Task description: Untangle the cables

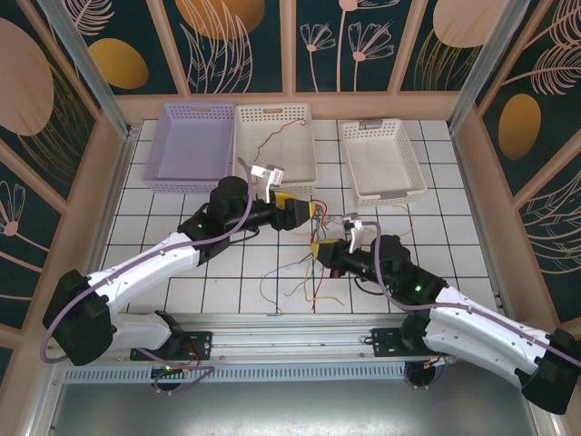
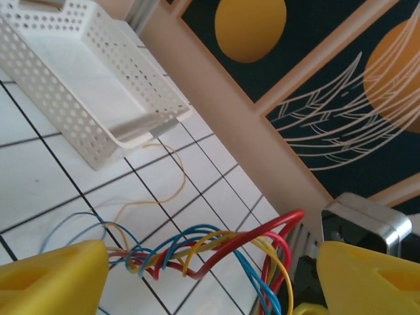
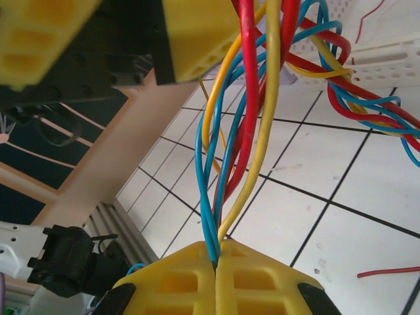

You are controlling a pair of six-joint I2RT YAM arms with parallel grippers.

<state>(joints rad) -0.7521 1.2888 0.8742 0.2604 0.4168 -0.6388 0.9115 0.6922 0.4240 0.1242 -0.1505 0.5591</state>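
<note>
A twisted bundle of red, blue and yellow cables (image 1: 316,231) is stretched between my two grippers above the tiles. My right gripper (image 1: 320,250) is shut on the cables (image 3: 243,151), with blue, red and yellow strands pinched in the seam of its yellow fingers (image 3: 262,282). My left gripper (image 2: 210,254) is open, its yellow fingers (image 2: 52,275) far apart, and the cables (image 2: 216,246) run across the gap between them. More cable ends (image 1: 304,280) trail loose on the tiles in front. One red cable (image 1: 283,130) lies in the middle basket.
Three baskets stand at the back: a lilac one (image 1: 172,186), a middle white one (image 1: 238,145) and a right white one (image 1: 349,159). A thin yellow-orange wire (image 2: 167,187) curls on the tiles near the right basket (image 2: 98,147). A red strand (image 3: 387,270) lies on a tile.
</note>
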